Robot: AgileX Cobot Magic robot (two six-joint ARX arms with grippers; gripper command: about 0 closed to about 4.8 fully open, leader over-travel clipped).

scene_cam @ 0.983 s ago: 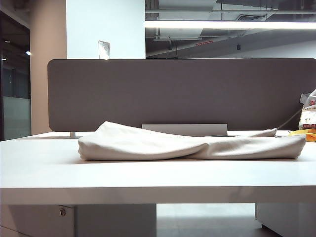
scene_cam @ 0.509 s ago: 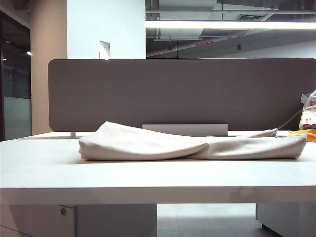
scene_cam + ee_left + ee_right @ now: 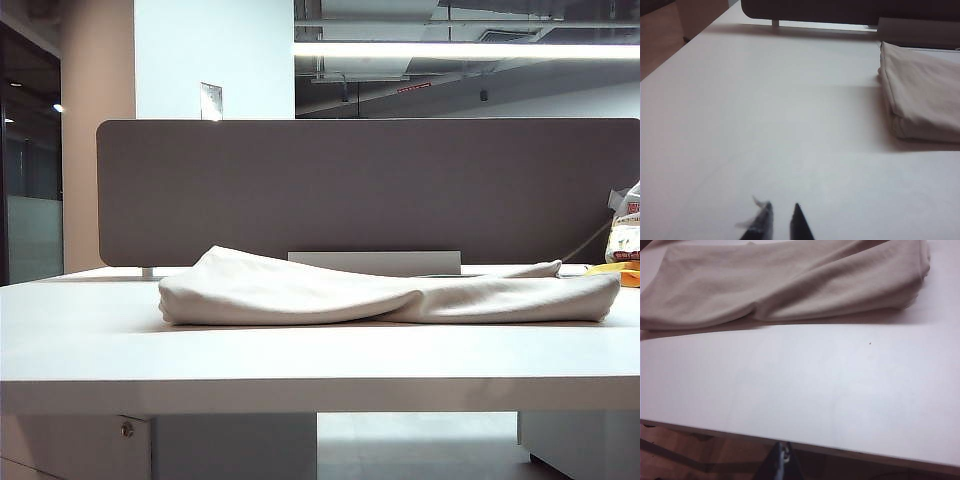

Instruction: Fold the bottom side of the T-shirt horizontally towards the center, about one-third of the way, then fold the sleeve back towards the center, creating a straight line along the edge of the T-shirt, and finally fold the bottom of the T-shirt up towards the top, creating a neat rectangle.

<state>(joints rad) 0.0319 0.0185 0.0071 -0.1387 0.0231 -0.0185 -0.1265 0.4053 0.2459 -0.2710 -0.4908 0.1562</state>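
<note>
The beige T-shirt [image 3: 390, 295] lies folded into a long, low bundle across the back half of the white table [image 3: 300, 360]. Its bottom and sleeve cannot be told apart in the folds. Neither arm shows in the exterior view. In the left wrist view my left gripper [image 3: 782, 212] hovers over bare tabletop well short of the T-shirt's end [image 3: 920, 90], its tips a narrow gap apart with nothing between them. In the right wrist view my right gripper [image 3: 784, 450] is shut and empty just off the table's front edge, with the T-shirt [image 3: 790, 280] far across the table.
A grey partition [image 3: 370, 190] stands along the table's back edge, with a low grey box [image 3: 375, 262] at its foot behind the shirt. A white bag [image 3: 625, 235] and a yellow object [image 3: 615, 268] sit at the far right.
</note>
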